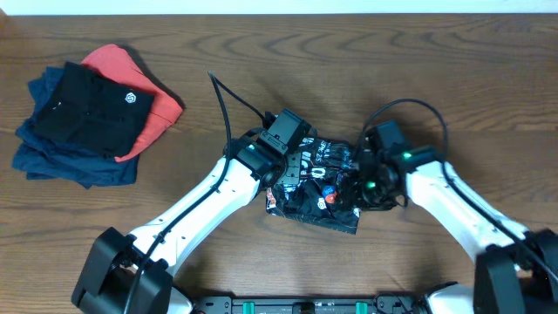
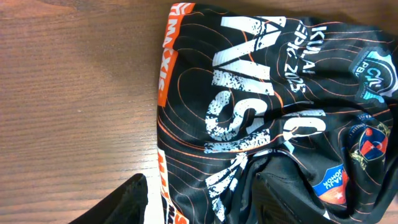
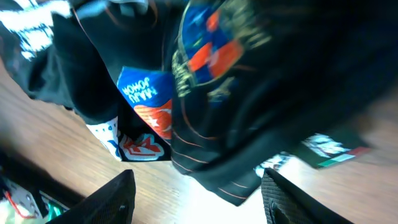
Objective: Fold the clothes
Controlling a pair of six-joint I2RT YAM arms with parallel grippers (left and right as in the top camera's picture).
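Black fingers (image 2: pixel 134 202) of the left hand (image 2: pixel 205 208) frame the bottom of its wrist view. They stand well apart with nothing pinched, poised over the thin black jersey shirt with orange-and-white contour lines and big white block lettering (image 2: pixel 249 106). The right hand (image 3: pixel 199 199) is spread about as wide. Crumpled cloth sits just beyond its gap, and though that view is blurred, no grip shows.

The shirt lies bunched mid-way across the brown wooden counter (image 1: pixel 392 61), between both hands and well apart from the pile of folded garments (image 1: pixel 87 113) at the far left.

It looks light, limp and slick, likely to slide and slump and unlikely to keep a crease. The orange-banded hem (image 2: pixel 166 59) seems the best place to grip, with one hand taking each end so the cloth can be pulled flat first.
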